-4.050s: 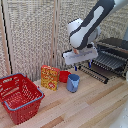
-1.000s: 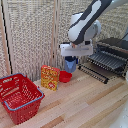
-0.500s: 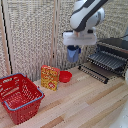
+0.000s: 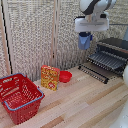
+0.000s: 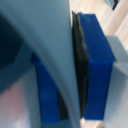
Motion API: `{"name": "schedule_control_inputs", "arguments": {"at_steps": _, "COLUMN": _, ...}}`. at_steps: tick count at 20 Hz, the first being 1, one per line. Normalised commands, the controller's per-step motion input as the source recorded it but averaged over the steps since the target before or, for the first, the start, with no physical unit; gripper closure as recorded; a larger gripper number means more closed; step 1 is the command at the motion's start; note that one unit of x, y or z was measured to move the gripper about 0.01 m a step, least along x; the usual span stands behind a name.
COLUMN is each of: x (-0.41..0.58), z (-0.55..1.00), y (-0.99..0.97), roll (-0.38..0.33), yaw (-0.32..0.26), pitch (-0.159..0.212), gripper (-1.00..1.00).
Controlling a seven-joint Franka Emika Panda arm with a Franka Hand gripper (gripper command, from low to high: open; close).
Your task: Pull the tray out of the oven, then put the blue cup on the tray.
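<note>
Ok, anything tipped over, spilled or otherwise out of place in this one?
Nothing stands out. The blue cup hangs in the gripper above the table, upright as far as can be seen. The cereal box stands upright beside the red bowl, the red basket sits level, and the tray sticks out of the oven.

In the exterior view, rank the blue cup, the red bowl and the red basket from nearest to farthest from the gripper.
1. The blue cup, held in the gripper, raised above the table.
2. The red bowl, on the table below, beside the cereal box.
3. The red basket, far off at the exterior view's left.
</note>
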Motion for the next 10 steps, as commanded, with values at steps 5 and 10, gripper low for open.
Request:
{"name": "schedule_control_inputs", "arguments": {"at_steps": 5, "x": 0.12, "z": 0.17, "y": -0.92, "roll": 0.0, "yaw": -0.086, "pitch": 0.023, "gripper": 1.0}}
{"name": "schedule_control_inputs", "arguments": {"at_steps": 10, "x": 0.15, "z": 0.0, "y": -0.84, "roll": 0.0, "yaw": -0.12, "pitch": 0.011, "gripper": 1.0}}
